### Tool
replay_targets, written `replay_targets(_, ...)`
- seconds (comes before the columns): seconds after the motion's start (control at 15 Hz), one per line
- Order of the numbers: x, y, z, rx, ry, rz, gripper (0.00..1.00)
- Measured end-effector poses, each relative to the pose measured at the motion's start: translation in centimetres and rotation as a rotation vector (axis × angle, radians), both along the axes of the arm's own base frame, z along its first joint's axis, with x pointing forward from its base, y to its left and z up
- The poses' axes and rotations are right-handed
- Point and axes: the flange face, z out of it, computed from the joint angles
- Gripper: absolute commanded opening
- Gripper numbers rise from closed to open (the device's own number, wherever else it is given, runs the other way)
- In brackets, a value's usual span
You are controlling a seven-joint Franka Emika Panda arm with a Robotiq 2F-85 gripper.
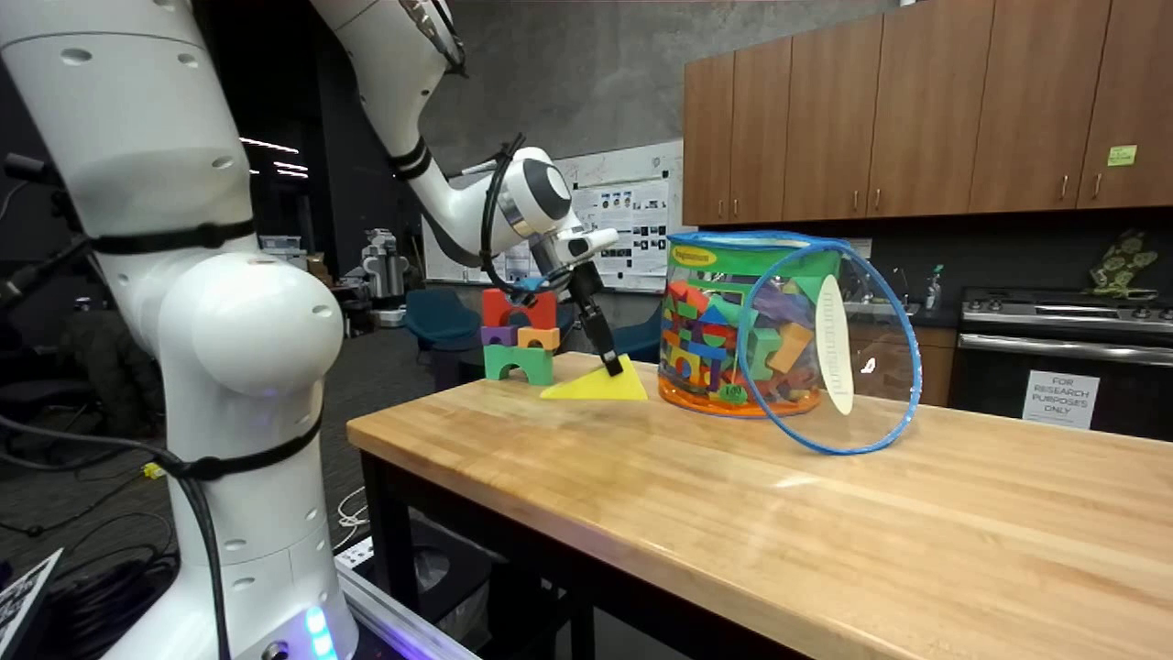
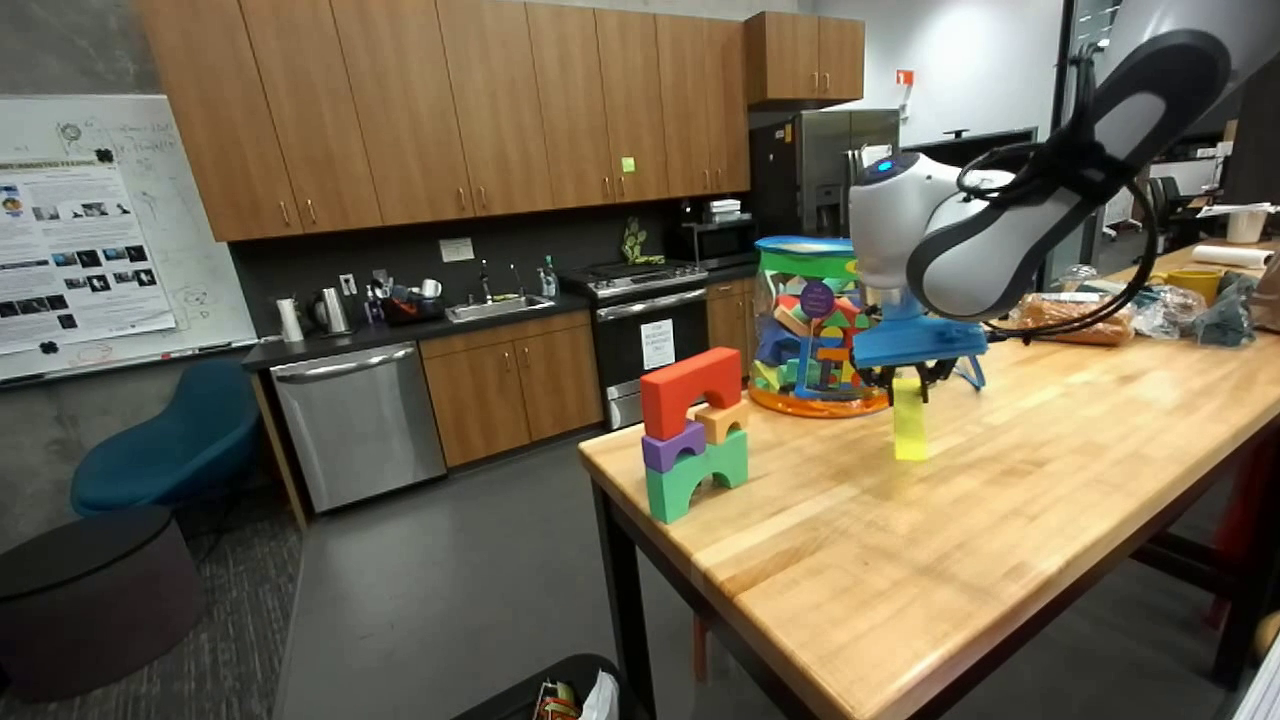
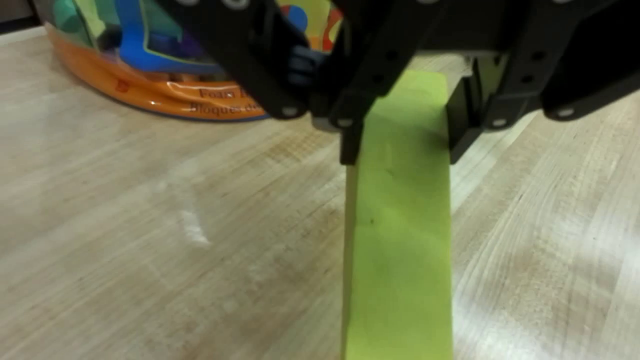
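Yellow triangular block [image 1: 600,386], one: wedge form, flat triangular faces, smooth matte skin, a small dark fleck on the narrow sloping side. Location: at the tabletop [image 1: 779,513], peak upward, near the clear tub; whether its lower edge meets the wood cannot be told. Jaws: grasping the block near its peak, dark angular pads [image 3: 352,142] against either side.

Tabletop: pale wood in long joined strips, glossy finish, rounded corner, dark legs beneath.

Stack of four, near the tabletop's corner, apart from the yellow piece. Base: green arch block [image 2: 697,466], half-round cut-out underneath. Middle: purple small arch [image 2: 668,447] and orange small arch [image 2: 718,420], side by side. Top: red arch block [image 2: 690,378], thick, bridging both.

Clear tub [image 1: 710,405], one: cylindrical, transparent flexible walls, shiny orange base lettered "Foam" and "Bloques", green upper band, blue trim. Contents: loose blocks, many colours, curved and straight-edged.

Round lid [image 1: 869,365], one: transparent film, blue rim, tilted beside the tub; cream oval tag [image 1: 834,346] at its left in an exterior view.

Robot arm [image 1: 527,197], one: smooth white rounded segments, black straps, blue mount [image 2: 920,342] above the jaws.

Wall cupboards [image 2: 480,110]: brown wood grain, slim metal handles.
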Motion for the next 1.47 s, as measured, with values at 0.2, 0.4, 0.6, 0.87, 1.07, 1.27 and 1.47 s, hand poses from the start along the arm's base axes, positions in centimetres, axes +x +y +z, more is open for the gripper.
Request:
replay_targets(0.2, -1.1, 2.5, 2.9, 0.012, -0.026, -0.009, 0.17)
replay_targets(0.4, -2.4, 4.8, 5.0, 0.008, -0.045, -0.008, 0.17)
replay_targets(0.6, -3.4, 6.4, 6.4, 0.005, -0.060, -0.016, 0.17)
replay_targets(0.87, -4.1, 8.2, 8.3, 0.010, -0.092, -0.033, 0.17)
replay_targets(1.07, -4.3, 9.2, 9.9, 0.005, -0.116, -0.034, 0.17)
replay_targets(1.27, -4.3, 9.8, 11.4, -0.007, -0.135, -0.029, 0.17)
replay_targets(1.47, -4.3, 10.0, 12.6, -0.008, -0.155, -0.030, 0.17)
